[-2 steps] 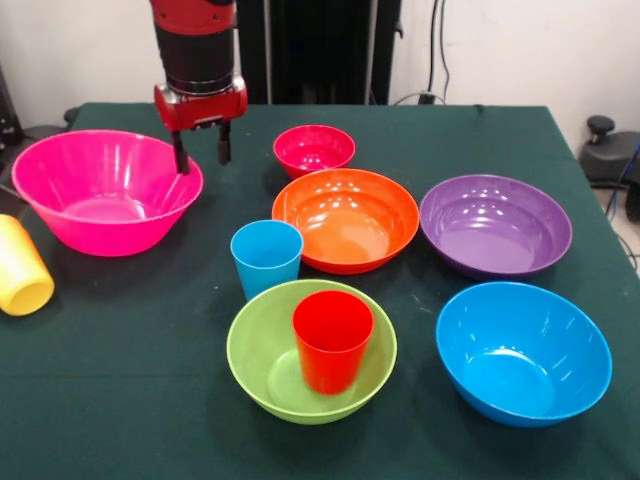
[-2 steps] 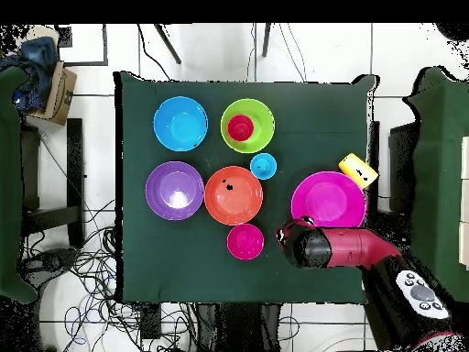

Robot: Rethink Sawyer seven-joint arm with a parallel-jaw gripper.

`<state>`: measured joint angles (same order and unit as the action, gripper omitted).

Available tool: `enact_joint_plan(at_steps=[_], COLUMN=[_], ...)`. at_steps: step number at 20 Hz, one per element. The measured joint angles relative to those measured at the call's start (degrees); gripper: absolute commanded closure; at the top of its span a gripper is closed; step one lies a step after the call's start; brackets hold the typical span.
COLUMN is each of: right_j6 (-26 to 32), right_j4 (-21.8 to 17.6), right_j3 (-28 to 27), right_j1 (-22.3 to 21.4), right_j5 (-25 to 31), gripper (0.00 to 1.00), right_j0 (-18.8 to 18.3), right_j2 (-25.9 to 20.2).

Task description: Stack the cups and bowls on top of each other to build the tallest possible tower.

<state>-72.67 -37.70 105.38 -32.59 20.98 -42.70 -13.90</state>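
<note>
While the arm comes down from above, the hand (image 1: 201,152) sits right over the far-side rim of the big hot pink bowl (image 1: 105,190), with its two dark fingers (image 1: 181,155) spread apart and nothing between them, so it's released. One finger looks like it's at or just inside the pink bowl's rim, the other hangs just outside it, though whether either actually touches the plastic is hard to call. On the green-covered desk (image 1: 130,400) everything's still spread out, no real tower yet. The closest thing to a stack is the red cup (image 1: 332,340) standing upright inside the lime green bowl (image 1: 262,355) at the front. The light blue cup (image 1: 266,257) stands upright just behind that bowl, right beside the orange bowl (image 1: 346,218). The small pink-red bowl (image 1: 314,149) is just behind the orange one, the purple bowl (image 1: 495,225) sits beside the orange one on the other side, and the blue bowl (image 1: 522,352) is in front of the purple one. A yellow cup (image 1: 20,268) lies on its side at the desk's edge, near the hot pink bowl. From overhead the arm (image 2: 343,247) reaches in next to the hot pink bowl and all the bowls sit open side up.
</note>
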Motion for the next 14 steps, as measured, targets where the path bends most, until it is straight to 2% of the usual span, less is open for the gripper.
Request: enact_joint_plan(at_steps=[14], right_j6=[0.0], right_j4=[-1.3], right_j3=[-0.64], right_j1=[2.01], right_j5=[-0.04], gripper=[0.0], right_j0=[-0.13], right_j2=[0.12])
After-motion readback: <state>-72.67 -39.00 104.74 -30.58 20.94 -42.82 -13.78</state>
